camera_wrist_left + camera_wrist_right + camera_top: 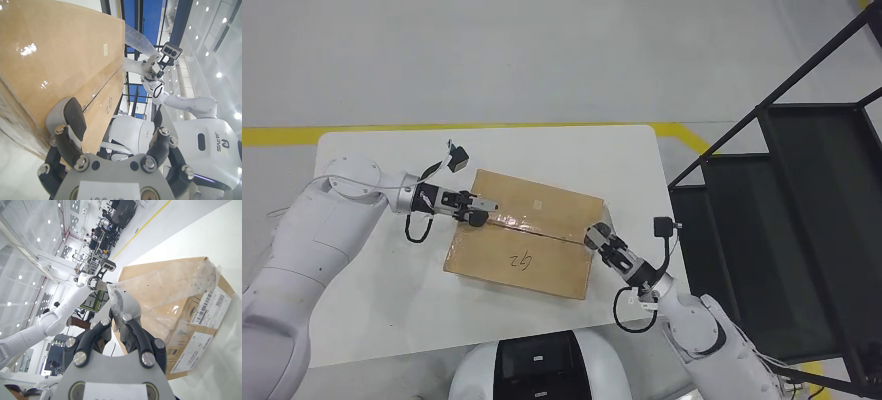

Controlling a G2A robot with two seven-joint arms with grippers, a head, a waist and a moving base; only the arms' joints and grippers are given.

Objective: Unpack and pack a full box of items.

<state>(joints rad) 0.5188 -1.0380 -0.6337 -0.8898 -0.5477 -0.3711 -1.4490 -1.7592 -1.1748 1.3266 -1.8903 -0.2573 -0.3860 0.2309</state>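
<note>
A closed cardboard box [527,235] lies in the middle of the white table [372,300], its top flaps meeting at a seam. At the box's far left top edge my left gripper [480,208] stands open; in the left wrist view one of its pads [74,117] lies over the box top [56,56] near the seam, while the other finger is up in the air above it. My right gripper [594,236] is at the box's right end, shut [116,308] on a strip of clear tape [166,285]. The strip lifts off the box there, seen from the far end as tape [136,40].
Black metal stairs [782,200] stand close to the table's right side. Printed labels [209,306] cover the box's end face. Bare tabletop lies left of and in front of the box.
</note>
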